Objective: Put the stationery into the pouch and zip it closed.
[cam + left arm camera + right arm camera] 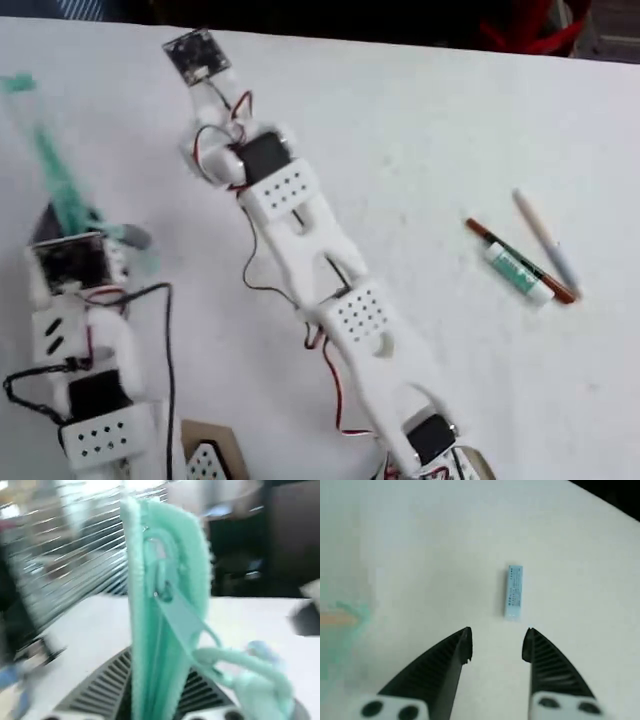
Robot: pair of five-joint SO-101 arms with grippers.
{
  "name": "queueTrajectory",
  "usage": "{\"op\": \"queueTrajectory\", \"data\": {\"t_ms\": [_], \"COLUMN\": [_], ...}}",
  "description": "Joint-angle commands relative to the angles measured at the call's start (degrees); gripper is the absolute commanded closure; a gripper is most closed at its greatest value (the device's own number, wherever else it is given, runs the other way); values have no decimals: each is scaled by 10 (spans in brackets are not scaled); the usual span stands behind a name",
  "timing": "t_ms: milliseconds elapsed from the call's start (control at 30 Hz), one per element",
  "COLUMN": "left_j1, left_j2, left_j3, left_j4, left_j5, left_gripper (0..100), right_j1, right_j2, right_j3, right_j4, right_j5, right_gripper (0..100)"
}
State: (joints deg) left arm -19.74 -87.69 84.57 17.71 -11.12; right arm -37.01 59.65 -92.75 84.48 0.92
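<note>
Mint-green fabric pouch (165,605) is clamped upright in the left hand (150,675), off to one side of a small pale-blue rectangular eraser (513,591) lying flat on the white desk (420,540). Right hand (496,642) hovers empty, fingers spread, just short of that eraser. Assessment: pick-up stage; the next move calls for lowering around the eraser and closing.

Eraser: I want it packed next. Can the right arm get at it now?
Probably yes. The right gripper has its fingers open, and the eraser lies on bare table just ahead of them, nothing between.
</note>
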Motion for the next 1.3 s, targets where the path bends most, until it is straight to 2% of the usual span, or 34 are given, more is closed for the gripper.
{"op": "queueTrajectory", "data": {"t_ms": [0,67,133,333,533,633,800,967,1100,1267], "left_j1": [140,203,248,327,394,413,417,446,483,495], "left_j2": [-4,-3,-2,-1,51,145,328,415,404,360], "left_j3": [-62,-77,-92,-107,-109,-144,-236,-260,-238,-191], "left_j4": [-9,-9,-9,-10,-64,-88,-86,-87,-85,-88], "left_j5": [4,4,4,4,10,16,89,102,100,98], "left_gripper": [977,976,976,976,976,976,976,976,976,976], "right_j1": [33,57,98,300,440,480,574,616,633,633], "right_j2": [-121,-176,-225,-350,-466,-496,-469,-386,-315,-224], "right_j3": [-27,-27,-26,1,241,367,508,573,555,544], "right_j4": [87,138,144,144,142,129,23,-22,-45,-48], "right_j5": [-2,-2,-2,11,120,194,290,392,425,498], "right_gripper": [835,836,836,836,836,836,833,832,832,832]}}
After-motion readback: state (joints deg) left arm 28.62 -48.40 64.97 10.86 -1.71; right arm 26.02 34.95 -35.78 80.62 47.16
